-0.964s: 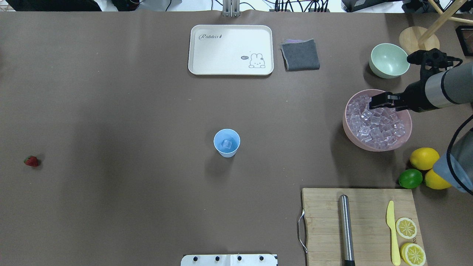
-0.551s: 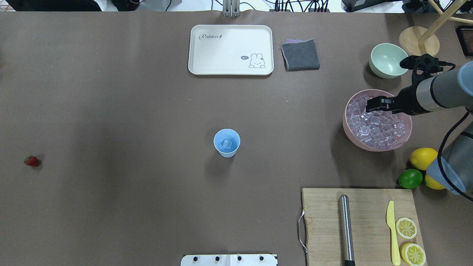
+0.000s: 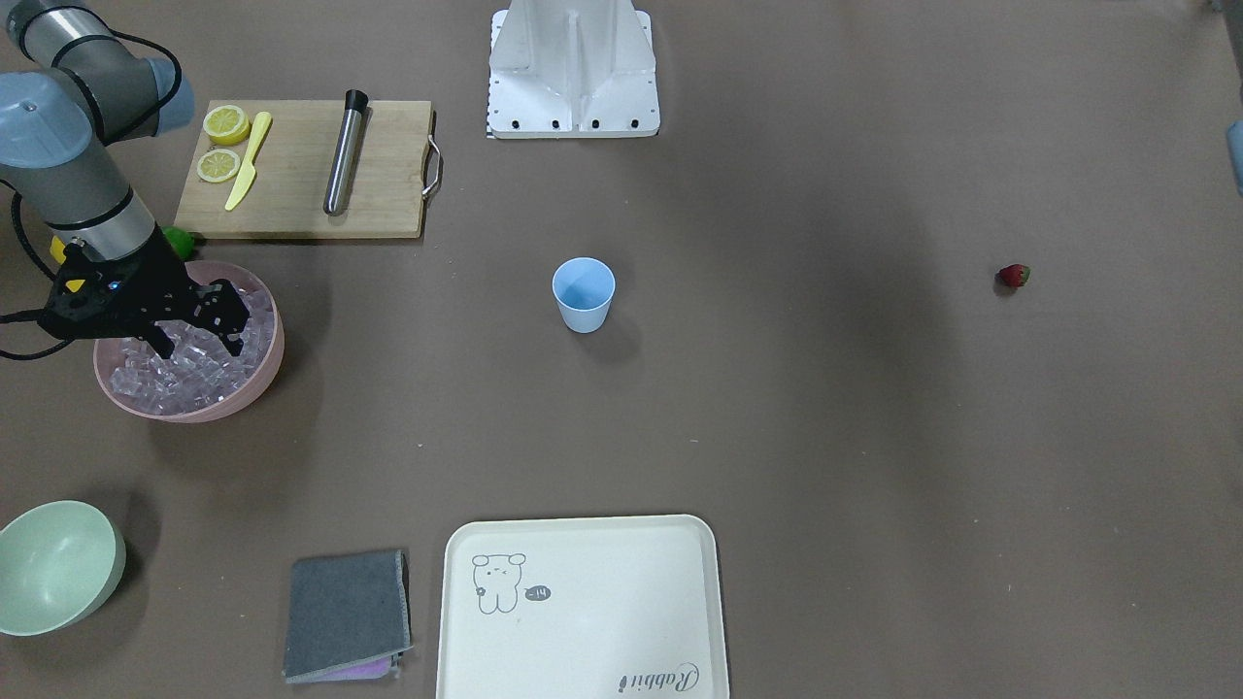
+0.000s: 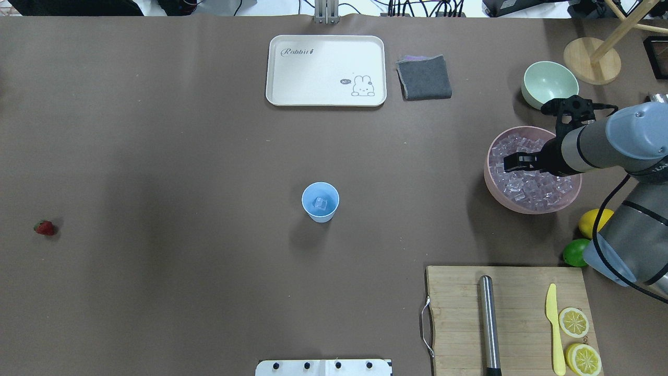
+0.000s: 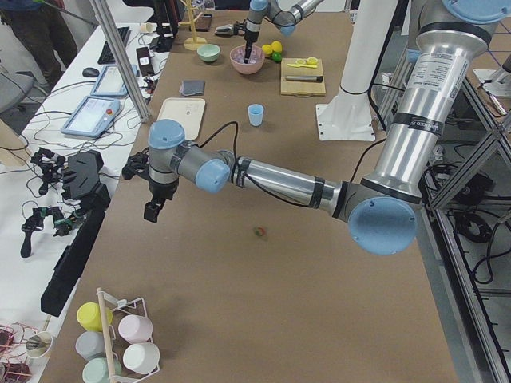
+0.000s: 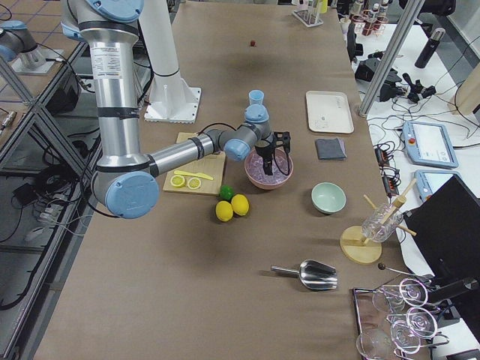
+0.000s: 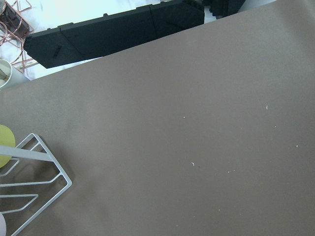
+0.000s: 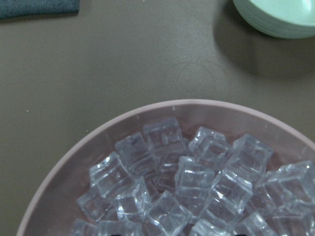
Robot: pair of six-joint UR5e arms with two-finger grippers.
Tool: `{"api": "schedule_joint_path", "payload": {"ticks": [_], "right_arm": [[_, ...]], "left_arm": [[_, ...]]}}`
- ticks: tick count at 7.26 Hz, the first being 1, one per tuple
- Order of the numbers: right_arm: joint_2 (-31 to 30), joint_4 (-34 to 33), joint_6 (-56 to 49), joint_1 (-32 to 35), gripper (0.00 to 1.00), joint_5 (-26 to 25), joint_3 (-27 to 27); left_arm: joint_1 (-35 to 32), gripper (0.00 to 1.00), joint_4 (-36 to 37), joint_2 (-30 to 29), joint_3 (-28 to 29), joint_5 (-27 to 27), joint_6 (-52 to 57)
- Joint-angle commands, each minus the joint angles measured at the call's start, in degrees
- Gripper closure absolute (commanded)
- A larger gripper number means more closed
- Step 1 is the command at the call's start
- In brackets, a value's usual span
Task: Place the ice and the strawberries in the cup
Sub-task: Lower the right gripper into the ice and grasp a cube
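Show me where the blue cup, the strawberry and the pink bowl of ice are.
blue cup (image 4: 320,217), overhead view, on its outer wall nearest the robot.
strawberry (image 4: 45,227), overhead view, on the middle of its red body.
pink bowl (image 4: 522,207), overhead view, on its rim nearest the robot.

Bright, even overhead light casts soft shadows.

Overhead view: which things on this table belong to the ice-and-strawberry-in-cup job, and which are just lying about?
In the job: cup, one cube already inside; ice in the pink bowl; strawberry; right gripper, open at the ice.

Lying about: tray; grey cloth; green bowl; cutting board with knife, lemon slices, metal tube; lemon; lime.
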Motion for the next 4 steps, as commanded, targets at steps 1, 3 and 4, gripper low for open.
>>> {"api": "schedule_joint_path", "payload": {"ticks": [1,3,4], "right_arm": [[0.2,-0.1,-0.1,-0.5,0.22,-1.5,-1.1],[0.3,-0.1,-0.2,-0.5,0.62,-1.3,-0.9],[0.3,-0.1,-0.4,-0.3,0.84,-0.7,-0.5]], "left_arm": [[0.0,0.02,0.0,0.2,0.0,0.0,0.0],[0.0,0.02,0.0,0.0,0.2,0.0,0.0],[0.0,0.02,0.0,0.0,0.1,0.0,0.0]]}}
